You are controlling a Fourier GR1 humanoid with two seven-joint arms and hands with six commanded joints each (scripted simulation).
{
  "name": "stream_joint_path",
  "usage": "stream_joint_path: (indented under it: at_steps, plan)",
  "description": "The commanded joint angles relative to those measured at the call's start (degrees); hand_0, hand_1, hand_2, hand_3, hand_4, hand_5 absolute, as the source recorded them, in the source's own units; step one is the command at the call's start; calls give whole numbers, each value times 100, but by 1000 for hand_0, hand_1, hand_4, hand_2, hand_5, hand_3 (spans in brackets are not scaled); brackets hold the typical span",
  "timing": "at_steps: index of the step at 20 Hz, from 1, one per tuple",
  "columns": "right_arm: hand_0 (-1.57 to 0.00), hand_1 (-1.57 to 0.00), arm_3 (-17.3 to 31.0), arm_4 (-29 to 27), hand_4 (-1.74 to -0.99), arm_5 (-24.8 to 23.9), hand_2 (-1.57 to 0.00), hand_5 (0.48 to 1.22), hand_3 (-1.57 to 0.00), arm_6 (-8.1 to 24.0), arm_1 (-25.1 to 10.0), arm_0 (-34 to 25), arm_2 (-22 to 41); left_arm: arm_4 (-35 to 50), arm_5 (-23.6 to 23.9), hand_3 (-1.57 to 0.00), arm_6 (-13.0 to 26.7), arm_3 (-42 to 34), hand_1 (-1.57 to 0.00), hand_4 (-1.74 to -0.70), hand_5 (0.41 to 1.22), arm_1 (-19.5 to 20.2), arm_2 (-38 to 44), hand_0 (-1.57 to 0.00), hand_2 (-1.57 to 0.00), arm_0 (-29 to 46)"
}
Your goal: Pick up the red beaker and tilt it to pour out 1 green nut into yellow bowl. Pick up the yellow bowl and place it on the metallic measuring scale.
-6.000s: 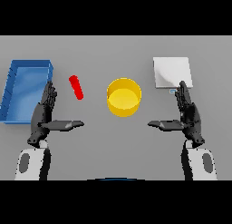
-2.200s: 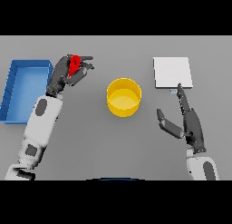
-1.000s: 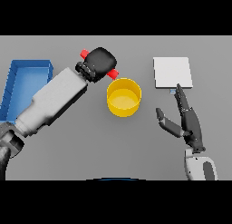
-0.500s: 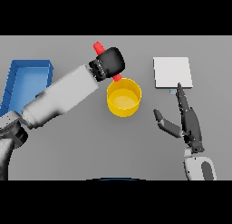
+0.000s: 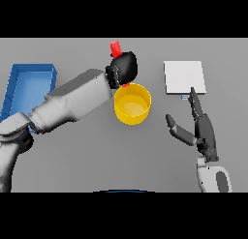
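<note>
Left hand (image 5: 124,68), dark fingers curled tight round small red beaker (image 5: 116,48), now sits above far rim of round yellow bowl (image 5: 132,104); half a second back it hung further left, and beaker lay flatter a second ago. You're entering pour step: beaker top pokes up past hand, red end shows just above bowl (no green nut visible yet). Right hand (image 5: 201,129) idle, fingers straight and spread, just before flat metallic measuring scale (image 5: 183,77). Blue plastic tray (image 5: 29,85) far left.

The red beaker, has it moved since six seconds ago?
Yes. The red beaker has left the table beside the blue tray and is now held up in the left robot hand at the far rim of the yellow bowl.
</note>
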Motion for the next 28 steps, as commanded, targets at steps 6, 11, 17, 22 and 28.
stream_joint_path:
  at_steps: [6,11,17,22,28]
  plan:
    - [1,1,58,94,-1137,-99,1,568,1,-43,110,60,50,-376,-95,-1570,-419,-9,-1571,-1731,1221,30,-260,-1571,-1571,-896]
    - [1,1,32,78,-1131,-53,1,553,1,-148,58,50,53,-150,266,-1571,-461,801,-1571,-1720,1221,352,392,-1571,-1571,-1865]
    - [1,1,104,16,-1104,93,1,576,1,-240,11,-43,101,1446,-95,-1515,341,2148,-1571,-1733,1221,979,2503,-1571,-1571,-2400]
    - [1,1,214,35,-1118,79,1,595,1,-243,4,-175,105,3287,125,-1538,741,2990,-1571,-1738,1221,1795,4443,-1571,-1571,-1980]
    - [1,1,270,132,-1142,134,1,628,1,-309,-80,-166,169,4474,1248,-1562,1642,3087,-1571,-1740,1221,2117,5351,-1571,-1571,-628]
